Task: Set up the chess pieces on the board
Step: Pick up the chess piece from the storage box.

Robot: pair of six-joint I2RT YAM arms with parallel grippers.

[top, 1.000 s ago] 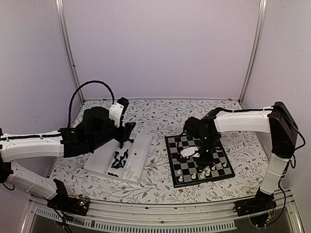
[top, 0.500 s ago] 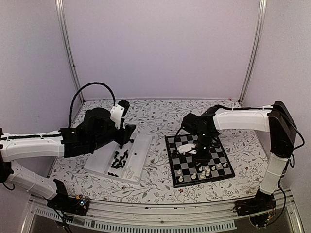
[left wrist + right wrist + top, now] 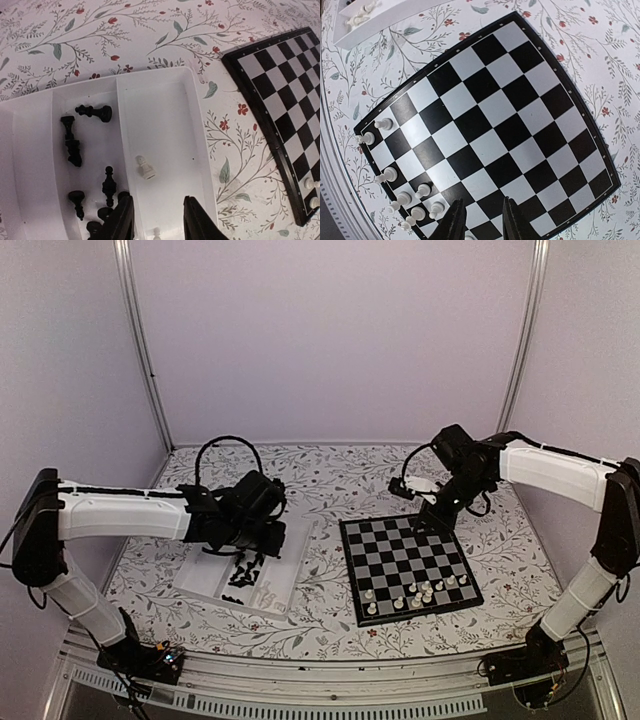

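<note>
**Top view.** The left gripper (image 3: 264, 532) sits low over the clear tray (image 3: 290, 565). The tray lies on the flowered table (image 3: 330, 475), left of the board (image 3: 400, 550). Black pieces (image 3: 245, 565) are scattered in the tray. A small cluster of white pieces (image 3: 420, 592) stands on the board's near rows. The right gripper (image 3: 432, 520) hangs over the board's far edge; its jaws are too small to read here.

**Left wrist view.** The left gripper (image 3: 157, 222) has its fingers parted and pinches nothing. One white piece (image 3: 156, 232) at the frame's bottom lies between them, clear of both. Black pieces (image 3: 75, 145) lie on their sides in one compartment of the tray (image 3: 165, 110). A lone white pawn (image 3: 146, 167) lies in the next compartment, on the board side. The board (image 3: 280, 85) is at the right.

**Right wrist view.** The right gripper (image 3: 482, 220) has its fingers spread and empty above the board (image 3: 490, 115). White pieces (image 3: 400, 200) stand upright near one corner. A corner of the tray (image 3: 355, 27) shows at top left, well apart.
</note>
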